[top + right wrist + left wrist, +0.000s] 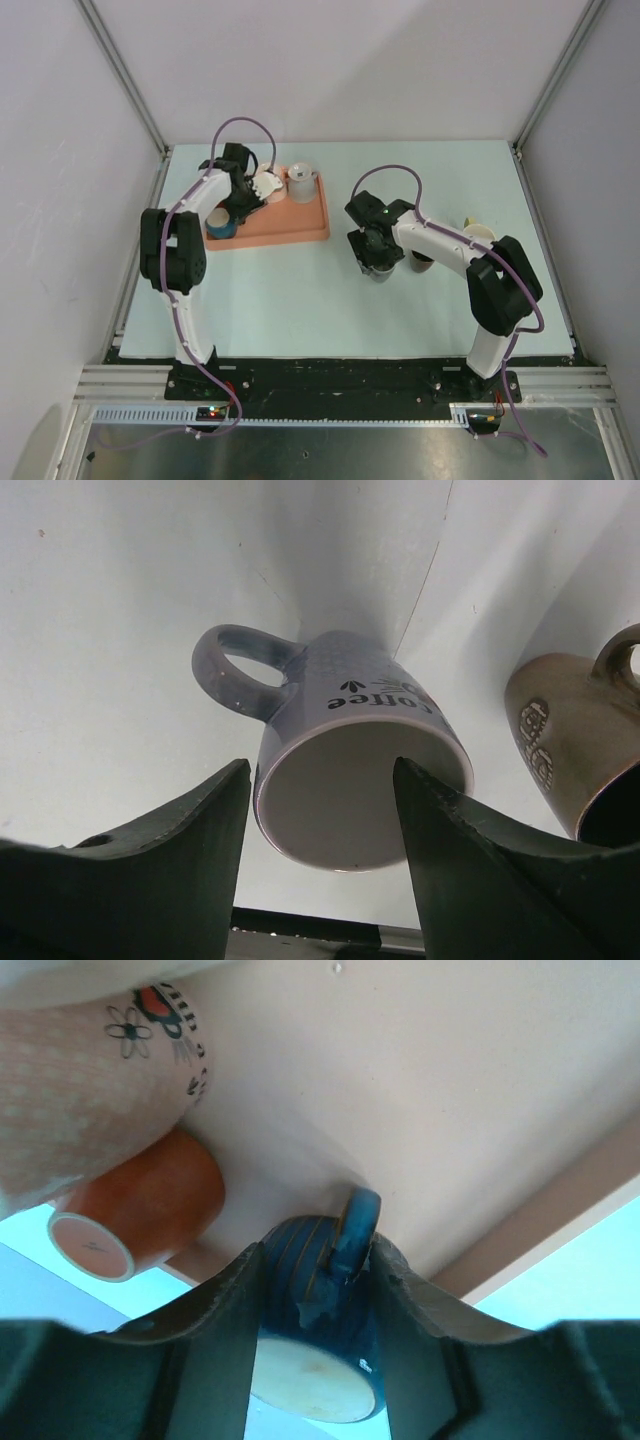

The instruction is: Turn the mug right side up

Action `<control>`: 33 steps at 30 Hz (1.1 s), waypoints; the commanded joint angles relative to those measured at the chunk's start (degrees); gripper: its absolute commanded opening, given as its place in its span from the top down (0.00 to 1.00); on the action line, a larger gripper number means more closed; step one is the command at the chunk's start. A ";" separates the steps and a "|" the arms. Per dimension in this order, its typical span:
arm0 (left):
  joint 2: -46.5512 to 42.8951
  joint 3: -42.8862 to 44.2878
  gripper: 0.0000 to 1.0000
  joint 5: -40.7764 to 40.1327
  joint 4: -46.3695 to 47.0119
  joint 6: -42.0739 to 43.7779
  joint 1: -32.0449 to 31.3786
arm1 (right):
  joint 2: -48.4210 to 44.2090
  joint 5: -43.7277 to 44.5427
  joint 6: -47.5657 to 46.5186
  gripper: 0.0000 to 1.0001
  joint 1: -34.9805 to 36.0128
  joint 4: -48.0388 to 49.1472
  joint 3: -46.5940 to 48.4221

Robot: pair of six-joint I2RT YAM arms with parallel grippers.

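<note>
A dark blue mug [300,1290] stands bottom-up on the salmon tray [430,1090], its cream base toward the camera and its handle [355,1230] on the right. My left gripper [318,1255] is closing on it, one finger on each side. In the top view this gripper [230,212] is over the tray's left end, just above the blue mug [221,229]. A lavender "Coffee" mug [350,695] stands mouth-up on the table. My right gripper [320,770] is open just above its rim, one finger on each side; the top view shows this gripper [378,260] too.
On the tray [300,228] are also an orange mug [150,1205], a pink patterned mug [80,1100] and a grey-white mug [301,184]. A brown mug [565,750] stands right of the lavender one. A cream object [478,232] sits further right.
</note>
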 commanded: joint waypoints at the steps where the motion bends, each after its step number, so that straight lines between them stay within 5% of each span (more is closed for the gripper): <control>1: -1.59 -2.90 0.57 -2.75 -1.14 6.69 -0.52 | -2.69 1.81 -0.37 0.35 -0.18 -0.79 0.09; 4: -0.72 -2.66 0.88 -3.07 -1.11 5.75 -0.54 | -3.35 1.23 -0.56 0.33 -0.19 -0.76 0.15; 7: -1.27 -1.94 0.98 -1.99 -1.11 4.52 -0.64 | -4.78 0.61 -1.21 0.31 0.14 -0.69 0.17; 19: -15.26 2.37 1.00 13.87 -2.54 -6.41 -2.42 | -20.44 -17.01 -4.65 0.12 -1.11 7.44 0.99; 33: -24.28 18.55 1.00 33.68 -6.18 -29.00 -9.24 | -20.88 -44.42 11.41 0.05 -5.48 44.12 1.08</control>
